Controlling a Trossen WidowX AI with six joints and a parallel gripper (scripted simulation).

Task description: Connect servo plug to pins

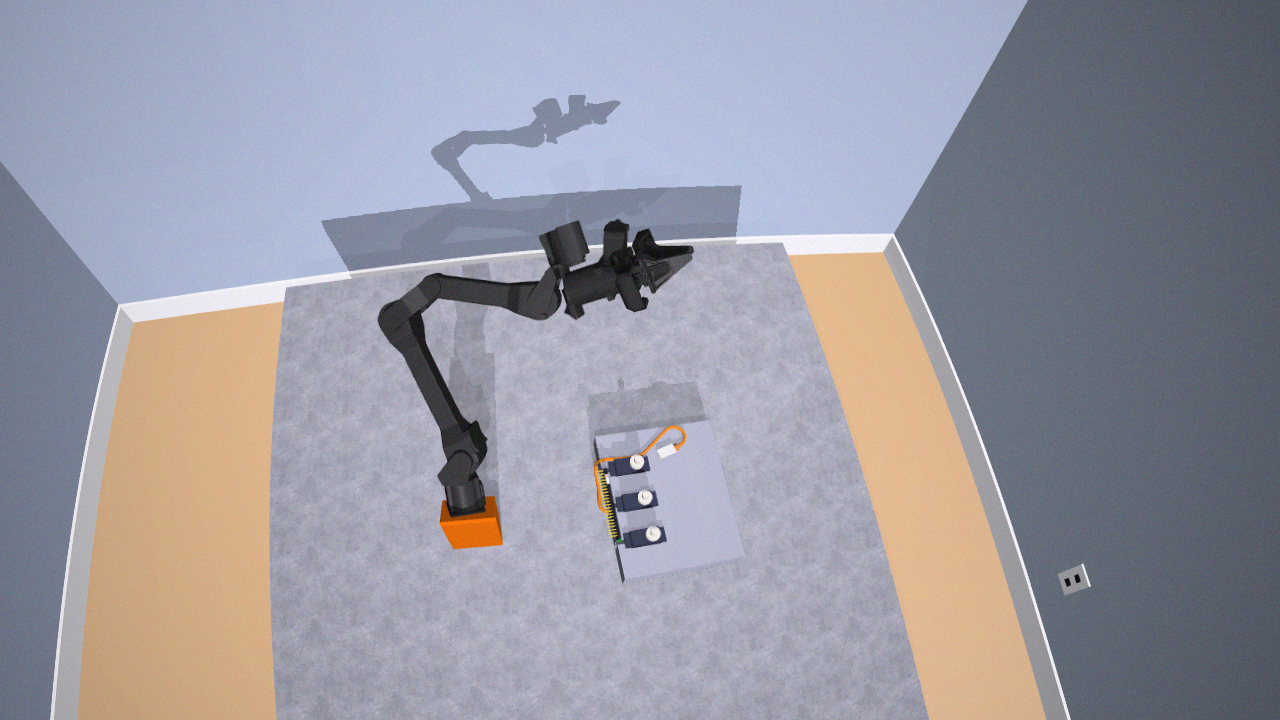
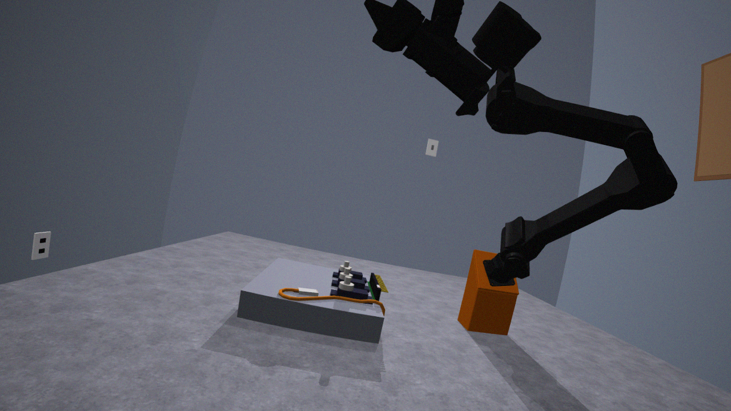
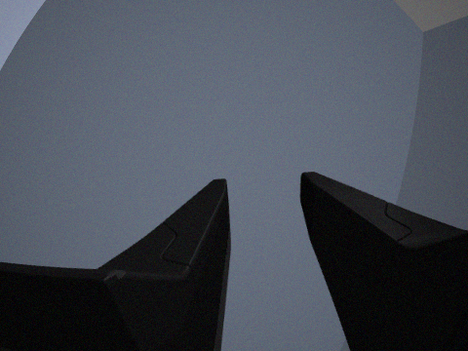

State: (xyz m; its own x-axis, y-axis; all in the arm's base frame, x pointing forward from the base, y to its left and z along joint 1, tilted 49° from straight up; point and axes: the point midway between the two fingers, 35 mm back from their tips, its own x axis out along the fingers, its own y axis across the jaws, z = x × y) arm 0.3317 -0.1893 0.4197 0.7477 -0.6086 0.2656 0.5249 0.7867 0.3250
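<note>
My gripper (image 1: 687,256) (image 3: 264,189) is partly open and empty. It is high above the table and well away from the holder, at the top of the exterior view. The white plug (image 1: 667,450) (image 2: 307,291) lies on the pale holder (image 1: 702,528) (image 2: 306,319), beside the end servo. Its orange lead (image 1: 683,436) (image 2: 337,298) loops back past that servo to the pin edge. Three dark servos with white hubs sit in a line. The yellow pin row (image 1: 610,510) (image 2: 381,283) sticks out along one edge. The band and dot are too small to tell.
The orange base block (image 1: 471,528) (image 2: 487,311) carries the arm and stands apart from the holder on its pin side. Walls rise beyond the grey table (image 1: 760,626) (image 2: 127,317). The wrist view shows only walls and a bit of ceiling behind the fingers.
</note>
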